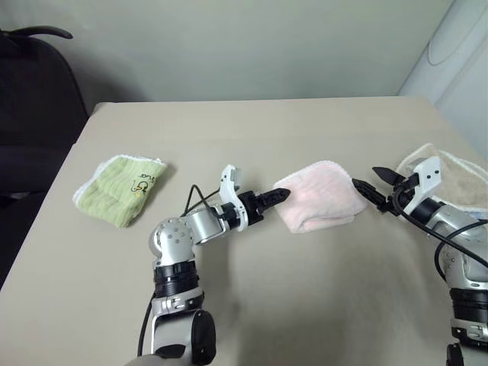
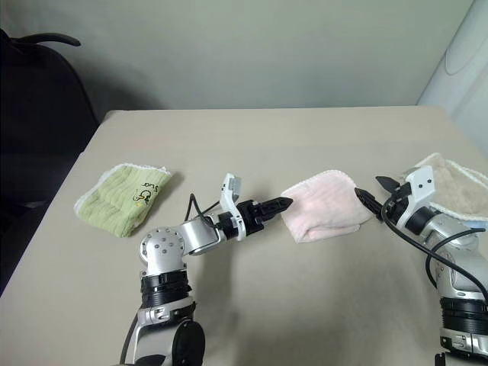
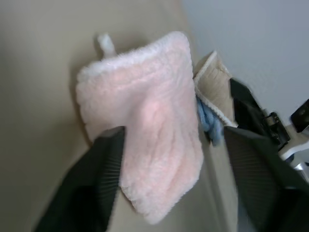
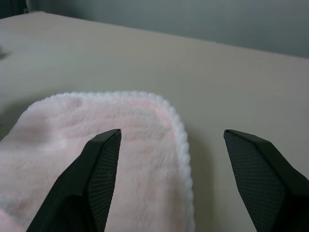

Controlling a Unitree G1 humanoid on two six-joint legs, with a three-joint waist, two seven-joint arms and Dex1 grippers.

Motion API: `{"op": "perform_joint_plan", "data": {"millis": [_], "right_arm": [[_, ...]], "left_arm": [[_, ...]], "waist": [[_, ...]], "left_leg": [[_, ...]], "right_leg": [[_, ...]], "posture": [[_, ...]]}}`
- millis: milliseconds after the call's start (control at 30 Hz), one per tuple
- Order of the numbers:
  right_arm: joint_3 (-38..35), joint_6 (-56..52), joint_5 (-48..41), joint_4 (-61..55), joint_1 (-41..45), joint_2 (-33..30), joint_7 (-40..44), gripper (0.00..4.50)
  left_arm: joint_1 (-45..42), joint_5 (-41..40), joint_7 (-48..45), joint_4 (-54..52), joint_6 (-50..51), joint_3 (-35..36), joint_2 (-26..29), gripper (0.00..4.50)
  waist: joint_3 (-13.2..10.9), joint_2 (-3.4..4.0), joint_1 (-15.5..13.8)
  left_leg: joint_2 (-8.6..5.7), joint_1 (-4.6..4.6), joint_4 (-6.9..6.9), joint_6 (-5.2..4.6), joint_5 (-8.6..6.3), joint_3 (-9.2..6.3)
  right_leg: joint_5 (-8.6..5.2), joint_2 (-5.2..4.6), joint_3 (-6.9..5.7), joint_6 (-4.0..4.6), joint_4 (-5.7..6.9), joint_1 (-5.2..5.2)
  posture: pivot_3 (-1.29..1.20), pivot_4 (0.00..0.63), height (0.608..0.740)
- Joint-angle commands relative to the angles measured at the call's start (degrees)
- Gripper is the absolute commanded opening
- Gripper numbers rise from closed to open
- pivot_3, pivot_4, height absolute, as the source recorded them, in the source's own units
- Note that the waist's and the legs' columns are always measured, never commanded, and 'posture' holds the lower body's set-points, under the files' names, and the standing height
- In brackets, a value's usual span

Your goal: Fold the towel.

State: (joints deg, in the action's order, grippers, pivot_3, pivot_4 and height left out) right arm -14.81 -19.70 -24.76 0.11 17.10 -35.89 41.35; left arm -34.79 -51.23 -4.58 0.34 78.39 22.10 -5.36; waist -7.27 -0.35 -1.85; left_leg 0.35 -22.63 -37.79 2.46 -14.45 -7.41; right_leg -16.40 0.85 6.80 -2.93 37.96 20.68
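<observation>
With both sets of jaws spread wide and empty beside the folded towel, its top layer could be snagged and unfolded.

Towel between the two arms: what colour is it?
Pale pink towel with a whitish edge; clearest in the right wrist view.

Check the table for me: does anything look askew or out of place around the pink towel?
Nothing alarming. The pink towel lies folded on the table, though its layers bulge unevenly rather than lying flat. Left gripper and right gripper flank it, both open. The green towel and beige towel sit folded aside.
</observation>
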Motion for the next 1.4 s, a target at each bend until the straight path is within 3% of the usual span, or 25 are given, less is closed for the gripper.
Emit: {"op": "perform_joint_plan", "data": {"millis": [33, 400, 733, 933, 1233, 1400], "right_arm": [[-1.7, 1.8, 0.0, -0.7, 0.9, 0.2, -1.1, 3.64], [-2.3, 2.0, -0.6, -3.0, -1.0, 1.1, -2.5, 3.64], [-2.4, 2.1, -0.9, -3.7, -2.6, 1.8, -3.1, 3.64], [-1.6, 2.7, -0.4, -2.2, -1.8, 2.3, -2.7, 3.64], [-1.1, 3.2, 0.0, -1.4, -0.6, 2.8, -2.7, 3.64], [-1.7, 2.9, -0.2, -2.7, -1.4, 2.8, -3.2, 3.64]], "left_arm": [[-2.7, 0.0, 3.9, 3.5, 3.6, -0.3, -3.0, 4.48], [-4.8, 2.5, 6.9, 8.6, 6.1, -3.2, -5.5, 4.48], [-3.2, -4.1, 8.7, -1.1, 13.0, 4.1, -1.8, 4.48], [1.8, -11.3, 13.3, -5.5, 14.1, 0.9, -0.4, 4.48], [-1.3, -7.3, 16.7, 2.9, 10.9, 0.4, -7.6, 4.48], [-4.7, -5.4, 16.5, 10.7, 3.7, -1.2, -7.9, 4.48]], "waist": [[0.0, 0.0, -0.1], [0.0, 0.0, -0.5], [0.0, -0.02, -0.1], [0.0, -0.02, -0.2], [0.0, -0.01, -0.5], [0.0, 0.0, -1.0]], "left_leg": [[-0.02, 0.0, -0.03, -0.02, -0.01, 0.0], [-0.22, 0.32, -0.19, -0.23, -0.13, -0.03], [-0.29, 0.39, -0.16, -0.29, -0.17, 0.13], [-0.3, 0.4, -0.16, -0.29, -0.17, 0.13], [-0.32, 0.47, -0.15, -0.31, -0.18, 0.14], [-0.5, 1.17, -0.17, -0.52, -0.27, 0.06]], "right_leg": [[-0.01, -0.02, -0.01, -0.01, 0.0, -0.01], [-0.09, -0.12, 0.05, -0.19, -0.02, -0.42], [-0.13, -0.14, 0.04, -0.3, -0.04, -0.42], [-0.14, -0.14, 0.04, -0.32, -0.04, -0.41], [-0.13, -0.16, 0.11, -0.35, -0.04, -0.49], [-0.2, -0.15, 0.51, -0.5, -0.17, -1.34]], "posture": [[0.0, 0.15, 0.74], [0.0, 0.15, 0.74], [0.0, 0.15, 0.74], [0.0, 0.15, 0.74], [0.0, 0.15, 0.74], [0.0, 0.15, 0.74]]}}
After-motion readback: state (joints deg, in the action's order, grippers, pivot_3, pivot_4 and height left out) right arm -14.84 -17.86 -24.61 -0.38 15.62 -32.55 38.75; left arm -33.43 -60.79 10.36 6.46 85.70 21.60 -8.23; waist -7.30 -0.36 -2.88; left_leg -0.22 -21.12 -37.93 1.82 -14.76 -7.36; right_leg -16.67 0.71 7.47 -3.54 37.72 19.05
